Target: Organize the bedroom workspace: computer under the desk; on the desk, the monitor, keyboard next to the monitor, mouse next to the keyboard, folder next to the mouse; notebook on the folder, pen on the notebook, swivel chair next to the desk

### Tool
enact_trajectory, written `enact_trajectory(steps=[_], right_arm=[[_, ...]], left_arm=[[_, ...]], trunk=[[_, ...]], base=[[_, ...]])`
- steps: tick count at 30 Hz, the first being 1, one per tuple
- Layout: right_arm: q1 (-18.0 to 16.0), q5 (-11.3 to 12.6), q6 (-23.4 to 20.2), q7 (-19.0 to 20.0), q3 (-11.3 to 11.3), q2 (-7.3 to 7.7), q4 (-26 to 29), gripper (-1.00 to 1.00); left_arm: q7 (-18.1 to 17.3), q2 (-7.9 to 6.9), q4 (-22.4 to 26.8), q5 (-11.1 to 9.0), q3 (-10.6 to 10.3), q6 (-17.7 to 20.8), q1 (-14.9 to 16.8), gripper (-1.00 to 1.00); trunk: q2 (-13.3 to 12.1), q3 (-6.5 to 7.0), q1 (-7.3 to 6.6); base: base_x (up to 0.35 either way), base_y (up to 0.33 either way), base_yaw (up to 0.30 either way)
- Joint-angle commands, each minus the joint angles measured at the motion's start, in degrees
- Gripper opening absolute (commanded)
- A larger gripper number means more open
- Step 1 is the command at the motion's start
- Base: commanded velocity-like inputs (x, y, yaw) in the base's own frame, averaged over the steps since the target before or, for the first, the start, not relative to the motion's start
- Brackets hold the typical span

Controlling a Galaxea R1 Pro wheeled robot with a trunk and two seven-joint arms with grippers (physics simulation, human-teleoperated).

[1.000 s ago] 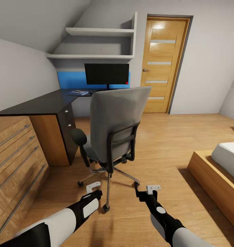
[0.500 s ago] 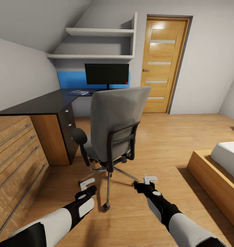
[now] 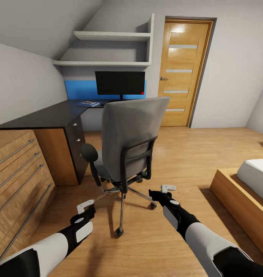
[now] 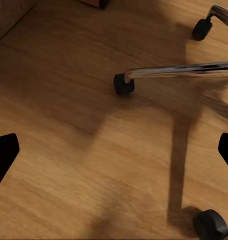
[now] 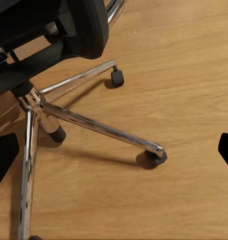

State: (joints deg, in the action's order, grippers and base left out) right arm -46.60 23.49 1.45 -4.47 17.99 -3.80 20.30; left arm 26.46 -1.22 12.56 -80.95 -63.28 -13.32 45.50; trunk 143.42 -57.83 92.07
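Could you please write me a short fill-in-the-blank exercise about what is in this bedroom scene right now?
1. The swivel chair stands with its back turned toward the ____.
2. The monitor stands on the ____, in front of a blue wall panel.
3. The chair's chrome base rolls on black ____.
4. Beside the door, two white ____ hang above the monitor.

Missing words: robot; desk; castors; shelves

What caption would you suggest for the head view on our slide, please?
Both open grippers, left and right, low behind the swivel chair, facing the desk and monitor.
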Motion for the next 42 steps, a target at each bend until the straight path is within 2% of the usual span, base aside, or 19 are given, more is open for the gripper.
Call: enact_trajectory(steps=[1,8,17,26,42], right_arm=[[-0.1,0.5,0.2,-0.4,0.5,0.01,0.0,1.0],[-0.1,0.6,0.5,-0.3,0.5,0.02,-0.1,1.0],[-0.1,0.6,0.6,-0.2,0.5,0.02,-0.2,1.0],[-0.1,0.7,0.6,-0.3,0.5,-0.01,-0.3,1.0],[-0.1,0.7,0.6,-0.3,0.5,-0.07,-0.3,1.0]], left_arm=[[0.3,-0.11,0.2,-0.5,-0.5,-0.2,0.0,1.0],[0.3,-0.23,0.2,-0.6,-0.6,-0.2,0.0,1.0],[0.3,-0.27,0.2,-0.6,-0.6,-0.2,0.0,1.0],[0.3,-0.33,0.2,-0.8,-0.5,-0.4,0.0,1.0],[0.3,-0.28,0.2,-0.8,-0.5,-0.4,0.0,1.0]], trunk=[[0.0,-0.06,-0.01],[0.0,-0.06,-0.01],[0.0,-0.06,-0.01],[0.0,-0.06,-0.01],[0.0,-0.06,-0.01]], base=[[0.0,0.0,0.0],[0.013,0.0,0.0],[0.257,0.0,0.0],[0.051,0.0,0.006],[0.001,0.0,0.231]])
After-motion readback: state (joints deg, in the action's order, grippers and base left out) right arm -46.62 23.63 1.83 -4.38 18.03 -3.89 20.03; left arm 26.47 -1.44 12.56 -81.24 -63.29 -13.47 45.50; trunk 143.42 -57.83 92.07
